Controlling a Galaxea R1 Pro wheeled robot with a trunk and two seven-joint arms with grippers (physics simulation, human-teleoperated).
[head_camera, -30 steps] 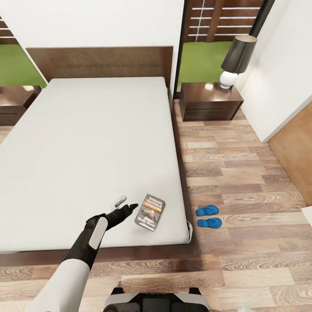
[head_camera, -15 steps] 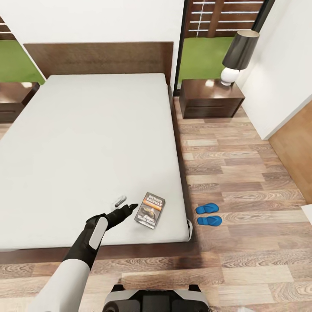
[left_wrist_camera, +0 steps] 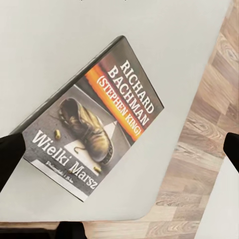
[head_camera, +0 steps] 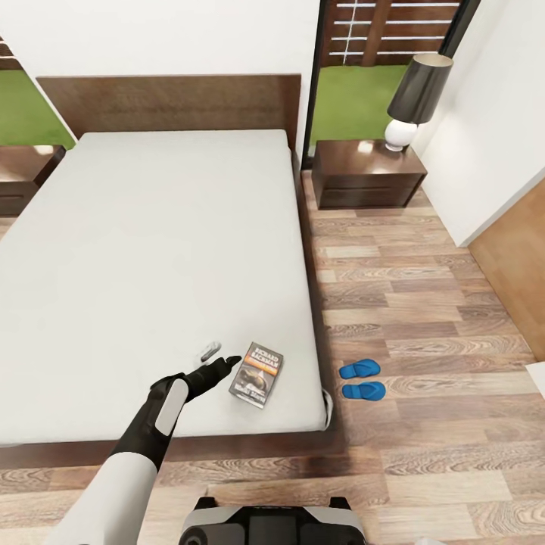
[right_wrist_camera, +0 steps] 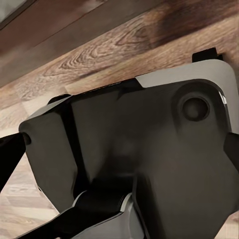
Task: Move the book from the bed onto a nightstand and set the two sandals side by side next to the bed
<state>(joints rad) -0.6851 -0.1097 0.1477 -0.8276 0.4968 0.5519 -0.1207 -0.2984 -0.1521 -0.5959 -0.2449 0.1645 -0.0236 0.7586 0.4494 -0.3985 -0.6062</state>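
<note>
The book (head_camera: 256,375) is lying flat near the bed's (head_camera: 151,250) front right corner, not yet lifted. The left gripper (head_camera: 224,363) is hovering beside it, jaws spread, holding nothing. The sandals (head_camera: 360,379) are already sitting paired on the floor beside the bed. The nightstand (head_camera: 369,175) is waiting. Right gripper's jaws: cannot tell.

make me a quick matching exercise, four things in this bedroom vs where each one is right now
Things:
1. book
2. sandals
3. lamp
4. left claw

Places:
A. on the nightstand right of the bed
B. on the wood floor beside the bed
C. on the mattress near its front right corner
D. over the mattress, just left of the book

Pairs: 1-C, 2-B, 3-A, 4-D
</note>
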